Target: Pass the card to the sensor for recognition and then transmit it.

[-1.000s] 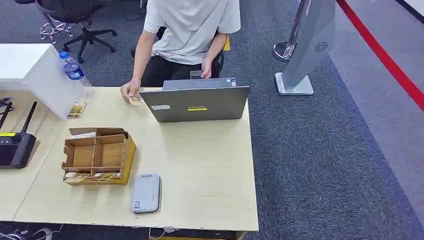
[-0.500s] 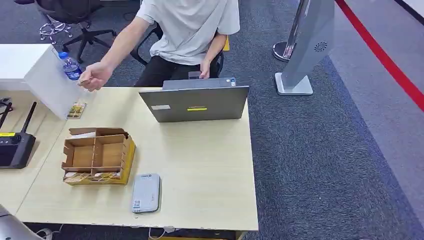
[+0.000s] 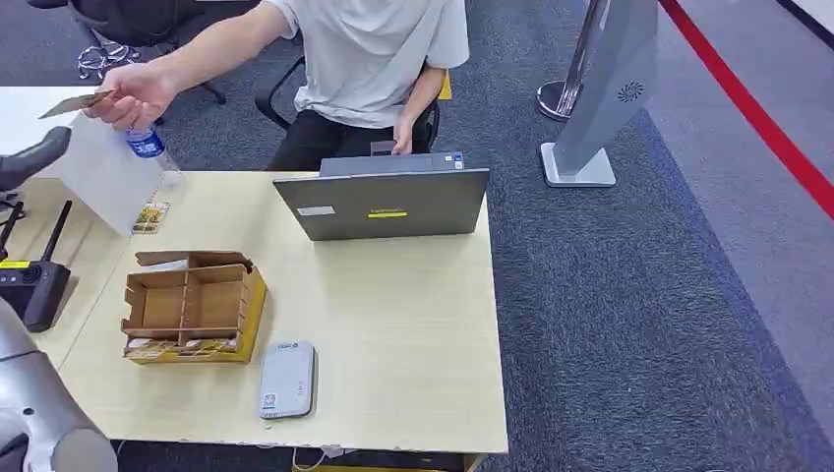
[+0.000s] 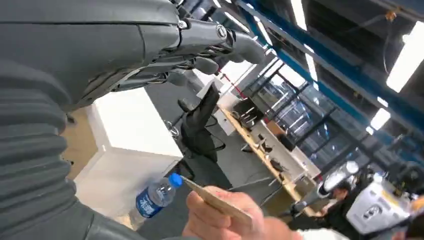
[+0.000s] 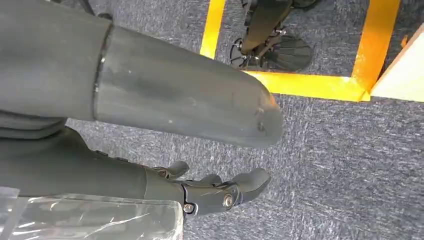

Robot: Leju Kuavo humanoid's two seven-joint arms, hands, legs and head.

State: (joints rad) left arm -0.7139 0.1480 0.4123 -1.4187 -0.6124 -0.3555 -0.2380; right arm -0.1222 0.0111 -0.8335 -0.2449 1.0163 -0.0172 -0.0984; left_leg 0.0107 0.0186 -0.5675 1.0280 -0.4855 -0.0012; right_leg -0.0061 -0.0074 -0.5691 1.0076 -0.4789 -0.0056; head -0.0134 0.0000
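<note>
A seated person's hand [image 3: 133, 95] holds a tan card [image 3: 74, 101] out at the far left, above the table. My left hand [image 3: 34, 157] is raised just below and left of that card and holds nothing. In the left wrist view its fingers [image 4: 210, 37] are spread, a gap away from the card [image 4: 217, 202] in the person's hand [image 4: 227, 220]. The grey card sensor [image 3: 287, 379] lies flat near the table's front edge. My right hand [image 5: 210, 190] hangs over the carpet with nothing in it.
A compartmented cardboard box [image 3: 192, 307] with cards in its front slot stands left of the sensor. A grey laptop [image 3: 384, 202] stands in front of the person. A water bottle [image 3: 146, 138], a white box [image 3: 98, 172], a loose card [image 3: 150, 216] and a black controller [image 3: 29, 285] are at the left.
The person picked the card up from beside the laptop and carried it up and left. My left arm rose into view toward it.
</note>
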